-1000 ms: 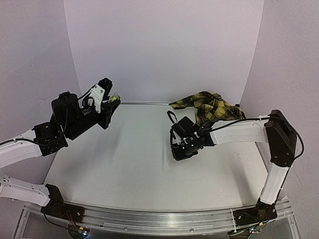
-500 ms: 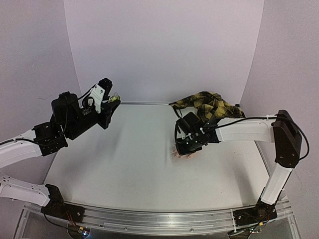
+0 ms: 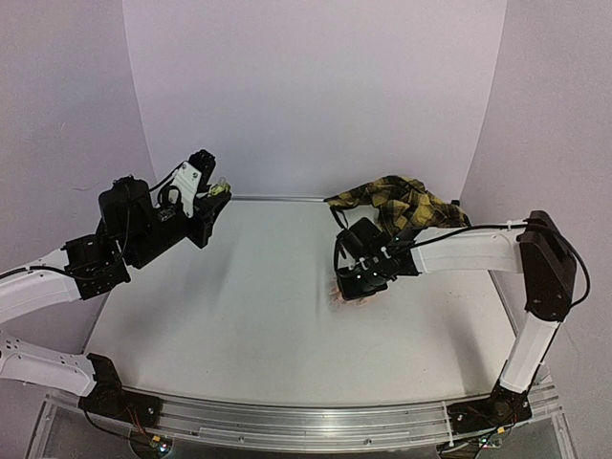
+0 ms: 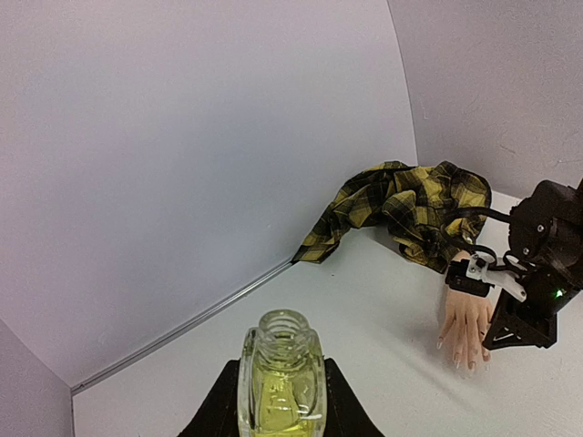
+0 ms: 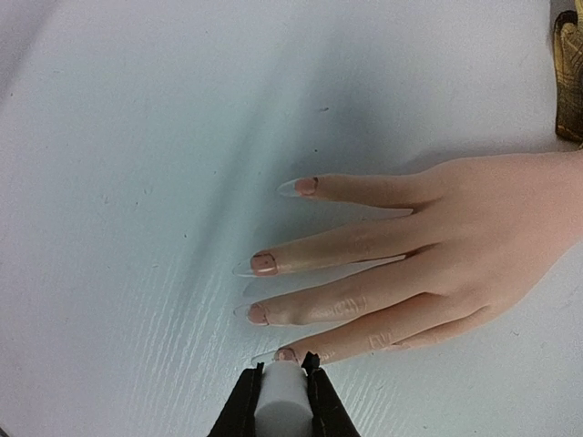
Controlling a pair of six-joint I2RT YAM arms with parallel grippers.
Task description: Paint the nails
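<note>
The skin-coloured mannequin hand lies flat on the table, fingers pointing to the front, and its long nails carry faint dark outlines. My right gripper is shut on a white cap, directly over the lowest finger's nail; any brush tip is hidden beneath the cap. In the top view this gripper hovers over the hand. My left gripper is raised at the back left, shut on an open bottle of yellowish liquid held upright.
The yellow-and-black plaid sleeve bunches up behind the hand near the back wall. White walls enclose the table at the back and sides. The right arm stretches across the right part of the table.
My right gripper has shifted slightly back and right, uncovering the hand's fingertips in the top view. The left arm and its bottle have stayed still.
</note>
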